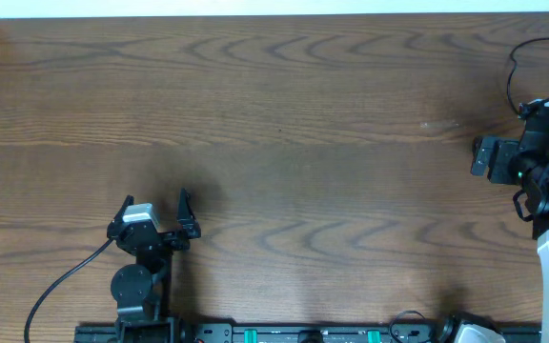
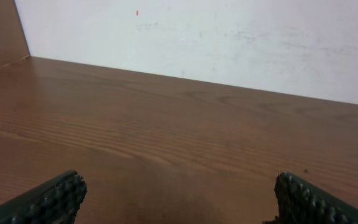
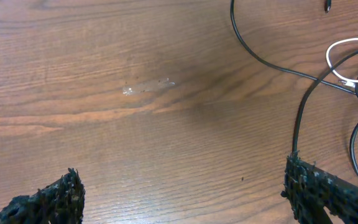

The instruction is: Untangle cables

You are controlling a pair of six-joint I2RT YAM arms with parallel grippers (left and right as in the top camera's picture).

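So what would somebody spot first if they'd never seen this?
Probably the cables: thin black cords and one white loop, crossing each other at the right edge of the right wrist view. Next come the two wide-open grippers over the big brown wooden table: the left gripper near the front left and the right gripper at the far right.

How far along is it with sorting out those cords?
Nothing looks done yet. In the right wrist view, the black cables and the white cable lie looped across one another. Nothing is in hand: the left gripper and the right gripper both stand open and empty. All of the separating is left to do.
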